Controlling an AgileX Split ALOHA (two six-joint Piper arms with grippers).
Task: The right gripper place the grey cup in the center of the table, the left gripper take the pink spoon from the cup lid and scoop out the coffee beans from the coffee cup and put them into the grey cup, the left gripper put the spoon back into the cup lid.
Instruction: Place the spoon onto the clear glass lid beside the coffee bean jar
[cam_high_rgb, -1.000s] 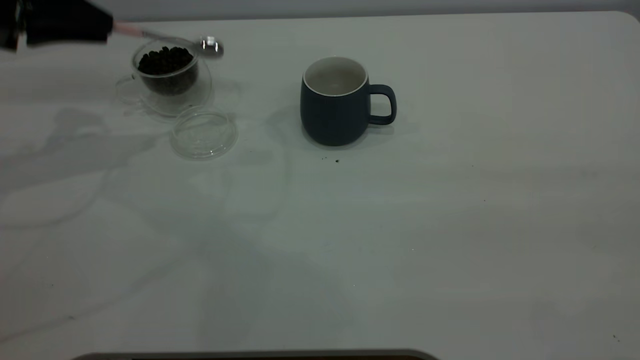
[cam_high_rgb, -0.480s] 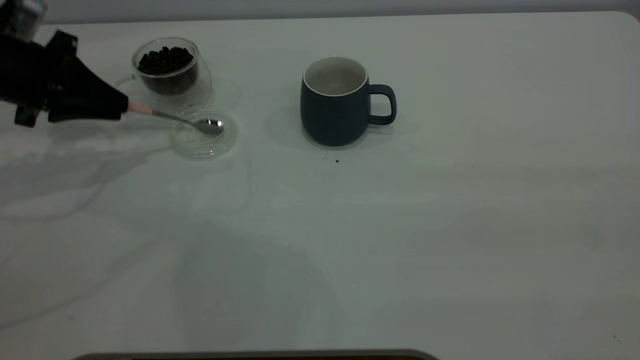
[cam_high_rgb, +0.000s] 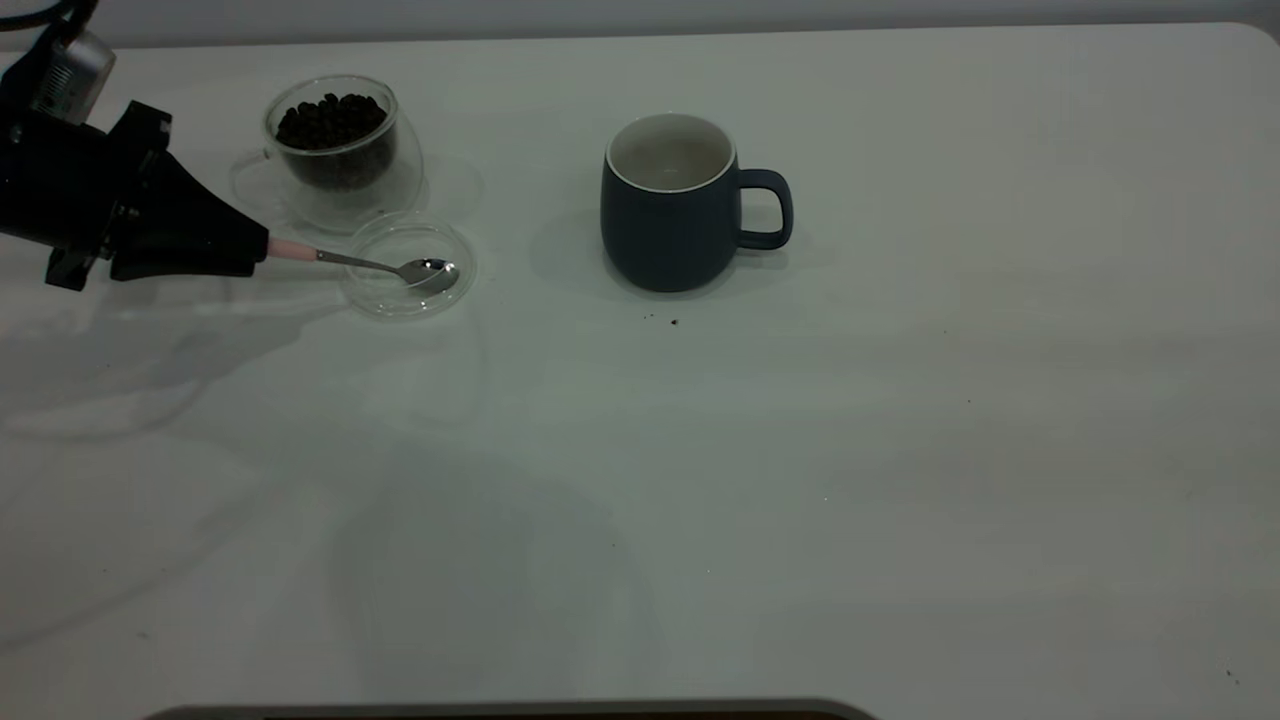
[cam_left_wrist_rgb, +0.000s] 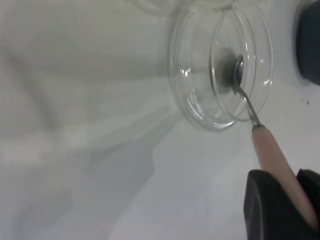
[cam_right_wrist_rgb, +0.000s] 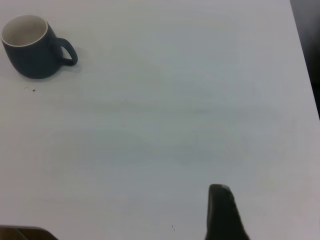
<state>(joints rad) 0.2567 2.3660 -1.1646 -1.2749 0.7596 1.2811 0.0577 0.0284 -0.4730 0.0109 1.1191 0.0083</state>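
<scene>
My left gripper is shut on the pink handle of the spoon at the table's far left. The spoon's metal bowl rests inside the clear glass cup lid, which lies flat on the table. In the left wrist view the pink spoon runs from my gripper into the lid. The glass coffee cup full of dark beans stands just behind the lid. The grey cup stands upright near the table's middle, handle to the right. It also shows in the right wrist view. My right gripper is far from the cup, over bare table.
A few dark crumbs lie in front of the grey cup. The white table stretches wide to the right and front. Its right edge shows in the right wrist view.
My left gripper has come down and forward from above the bean cup. The spoon's bowl has moved from beside the coffee cup's rim into the lid.
</scene>
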